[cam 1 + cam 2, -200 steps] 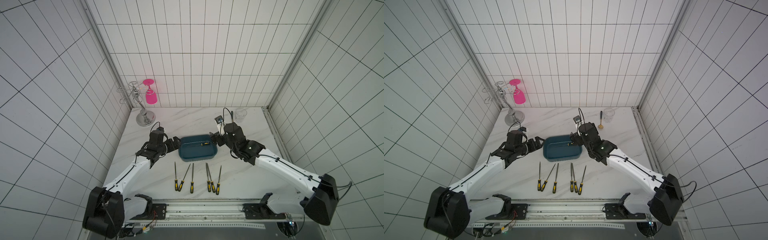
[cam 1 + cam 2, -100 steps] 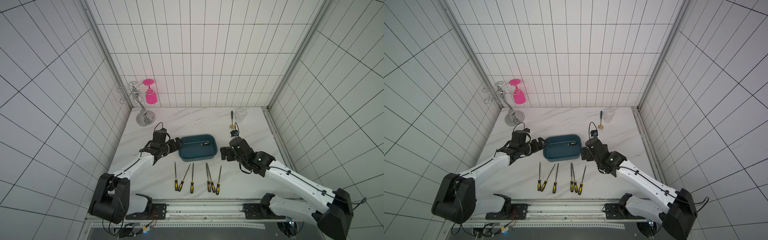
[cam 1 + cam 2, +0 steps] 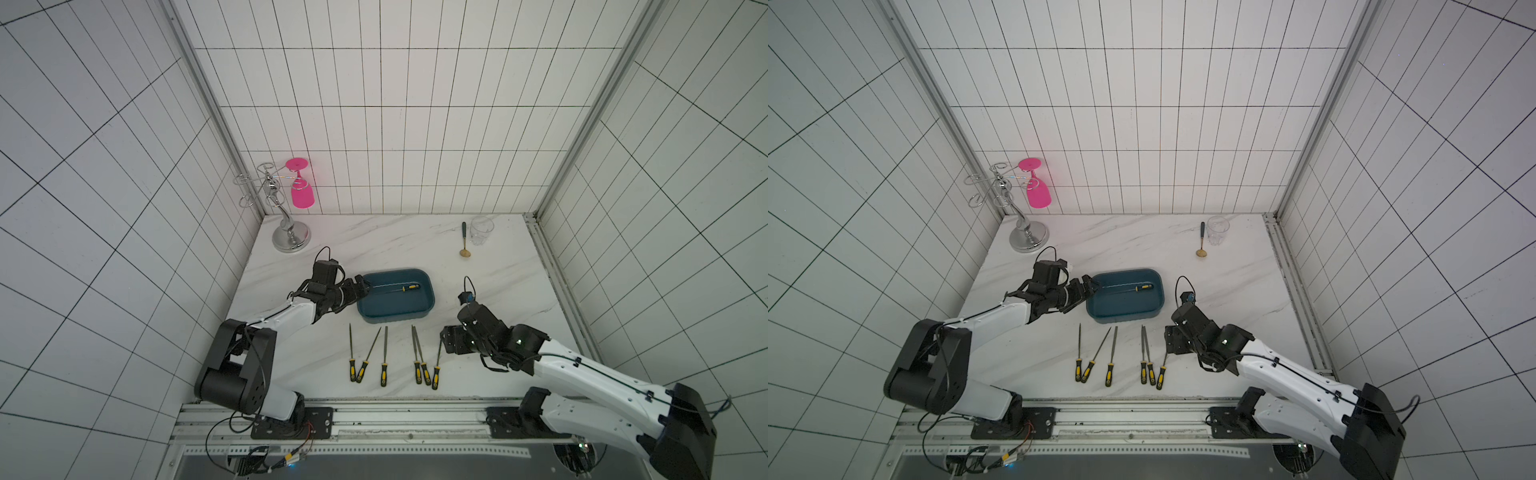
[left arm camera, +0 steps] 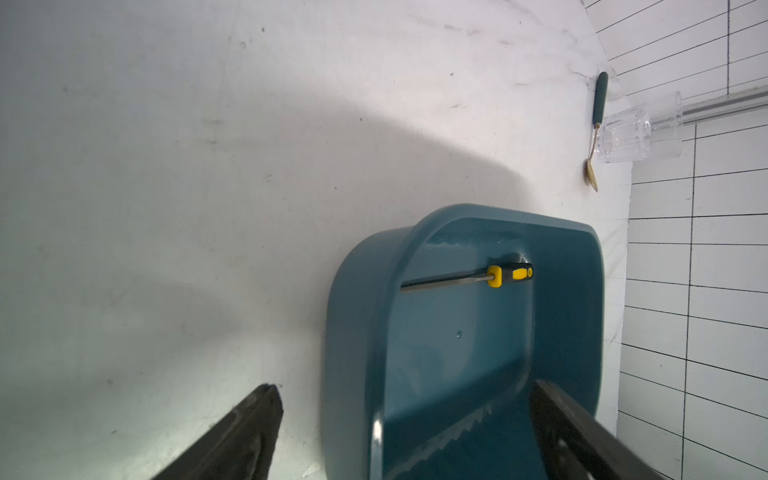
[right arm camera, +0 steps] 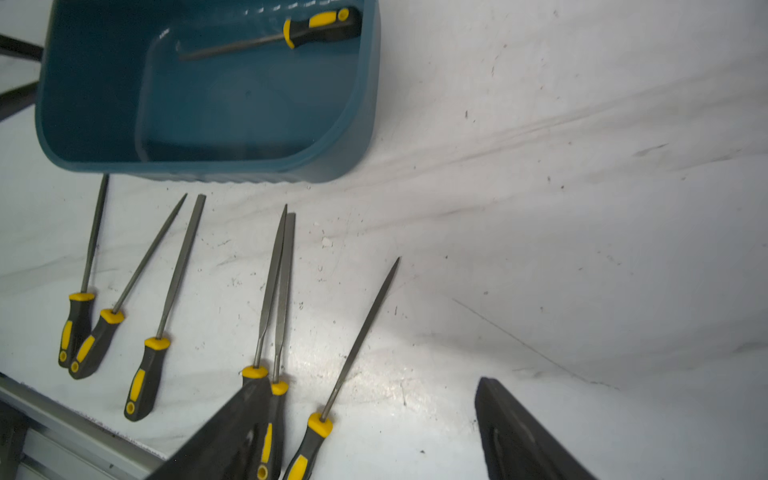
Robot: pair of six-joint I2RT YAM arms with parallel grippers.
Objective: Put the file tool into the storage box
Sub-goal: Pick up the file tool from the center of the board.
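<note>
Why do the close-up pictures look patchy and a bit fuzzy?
Right wrist view: the storage box and the file inside it look soft, and light glares off the table. Left wrist view: broad shadows cross the table. Top views: even light, everything sharp.

dim, soft shadows, fisheye edges, slight blur

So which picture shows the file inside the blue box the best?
The left wrist view: the file lies close and sharp in the storage box, its yellow-and-black handle clear. The right wrist view shows the file whole but blurry. In both top views the file is just a tiny thin line.
</note>
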